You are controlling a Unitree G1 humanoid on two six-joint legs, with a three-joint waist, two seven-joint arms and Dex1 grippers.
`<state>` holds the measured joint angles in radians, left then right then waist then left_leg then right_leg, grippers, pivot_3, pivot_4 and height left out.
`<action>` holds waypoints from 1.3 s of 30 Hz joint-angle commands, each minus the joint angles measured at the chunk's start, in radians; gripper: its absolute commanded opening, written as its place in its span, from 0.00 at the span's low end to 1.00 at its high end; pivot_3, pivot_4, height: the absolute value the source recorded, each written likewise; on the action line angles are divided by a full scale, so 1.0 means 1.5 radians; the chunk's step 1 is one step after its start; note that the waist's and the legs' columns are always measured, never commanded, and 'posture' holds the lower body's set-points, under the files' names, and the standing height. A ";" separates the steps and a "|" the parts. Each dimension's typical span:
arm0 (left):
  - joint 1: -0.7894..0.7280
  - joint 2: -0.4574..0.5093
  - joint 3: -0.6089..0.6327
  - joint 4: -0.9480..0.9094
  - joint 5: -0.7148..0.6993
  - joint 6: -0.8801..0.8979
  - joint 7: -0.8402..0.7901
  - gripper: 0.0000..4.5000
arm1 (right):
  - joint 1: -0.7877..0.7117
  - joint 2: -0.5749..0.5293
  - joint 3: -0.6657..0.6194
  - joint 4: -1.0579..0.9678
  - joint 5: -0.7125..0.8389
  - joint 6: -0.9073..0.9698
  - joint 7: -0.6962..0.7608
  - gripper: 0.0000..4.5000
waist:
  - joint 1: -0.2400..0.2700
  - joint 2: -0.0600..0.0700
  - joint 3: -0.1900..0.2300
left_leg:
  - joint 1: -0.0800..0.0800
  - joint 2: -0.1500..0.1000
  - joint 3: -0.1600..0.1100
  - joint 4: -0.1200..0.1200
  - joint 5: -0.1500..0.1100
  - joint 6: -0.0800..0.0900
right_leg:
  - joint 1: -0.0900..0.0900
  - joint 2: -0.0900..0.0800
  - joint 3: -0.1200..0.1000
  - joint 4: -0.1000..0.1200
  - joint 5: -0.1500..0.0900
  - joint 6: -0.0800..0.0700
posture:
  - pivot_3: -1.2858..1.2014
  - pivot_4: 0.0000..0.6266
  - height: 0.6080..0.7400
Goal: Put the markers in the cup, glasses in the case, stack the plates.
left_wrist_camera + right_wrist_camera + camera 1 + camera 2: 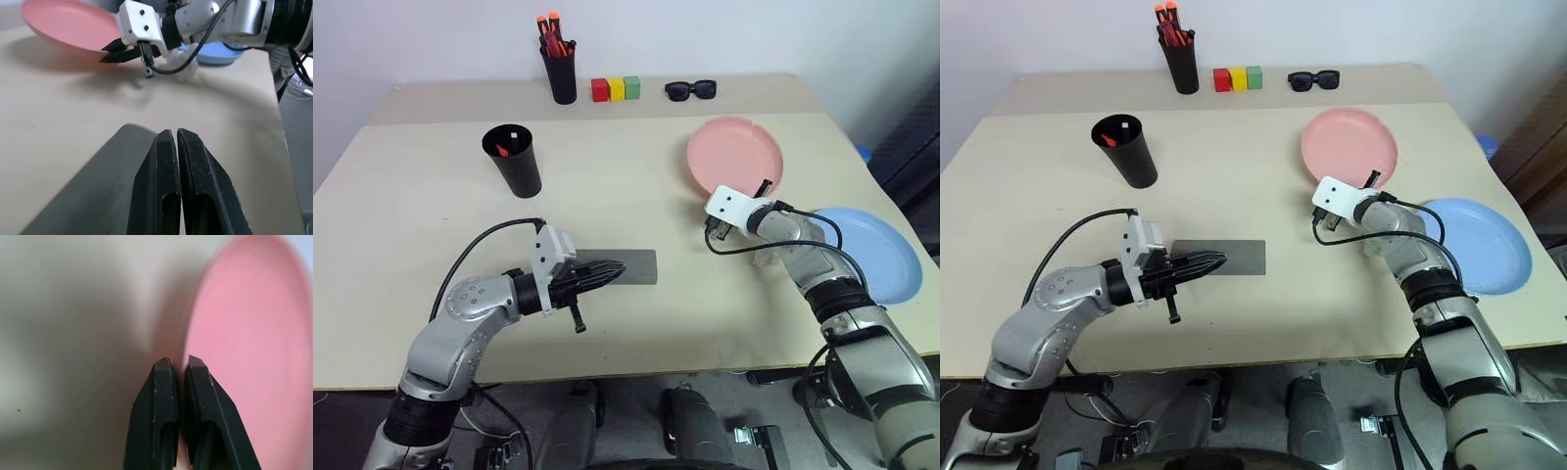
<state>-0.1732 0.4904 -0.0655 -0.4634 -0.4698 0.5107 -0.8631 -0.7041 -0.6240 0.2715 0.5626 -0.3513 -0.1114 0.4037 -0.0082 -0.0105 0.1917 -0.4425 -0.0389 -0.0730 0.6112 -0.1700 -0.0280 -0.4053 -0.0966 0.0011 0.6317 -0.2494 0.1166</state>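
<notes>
Right gripper [763, 188] was pinched thinly on the pink plate [734, 152] rim near the counter's [431, 215] right edge; I feared it slipping when lifted.

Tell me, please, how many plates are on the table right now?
2: the pink plate lies toward the table's far right, its near rim pinched by the right pincer; the blue plate lies at the right edge.

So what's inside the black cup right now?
Looking down into the cup, two marker tips show near its rim: a red one and a white one. The marker bodies and the cup's bottom are lost in the dark interior.
</notes>
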 commanded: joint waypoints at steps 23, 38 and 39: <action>-0.147 -0.114 -0.163 0.173 0.048 -0.123 -0.088 0.02 | 0.672 -0.199 -0.535 -0.613 0.132 0.289 0.232 0.01 | 0.013 0.005 -0.003 | 0.001 0.001 0.003 0.002 -0.001 0.001 | 0.002 0.000 0.001 -0.001 -0.001 -0.002 | 0.52 0.24 1.00; -0.104 -0.087 -0.168 0.144 0.076 -0.128 -0.071 0.02 | 0.544 -0.164 -0.428 -0.627 0.213 0.304 0.239 0.99 | 0.013 0.005 -0.003 | 0.001 0.001 0.002 0.002 -0.001 0.001 | 0.002 0.000 0.001 -0.001 -0.001 -0.002 | 0.52 0.24 1.00; -0.102 -0.087 -0.169 0.141 0.077 -0.128 -0.069 0.02 | 0.534 -0.165 -0.407 -0.619 0.205 0.297 0.234 0.99 | 0.013 0.005 -0.003 | 0.001 0.001 0.002 0.002 -0.001 0.001 | 0.002 0.000 0.001 -0.001 -0.001 -0.002 | 0.52 0.24 1.00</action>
<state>-0.3268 0.3625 -0.3109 -0.2126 -0.3589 0.3363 -0.9711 0.1157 -0.8743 -0.3606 -0.3537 -0.0366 0.3548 0.7661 0.0113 -0.0033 0.1874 -0.4410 -0.0366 -0.0694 0.6142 -0.1710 -0.0263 -0.4021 -0.0973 0.0027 0.6295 -0.2515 0.1138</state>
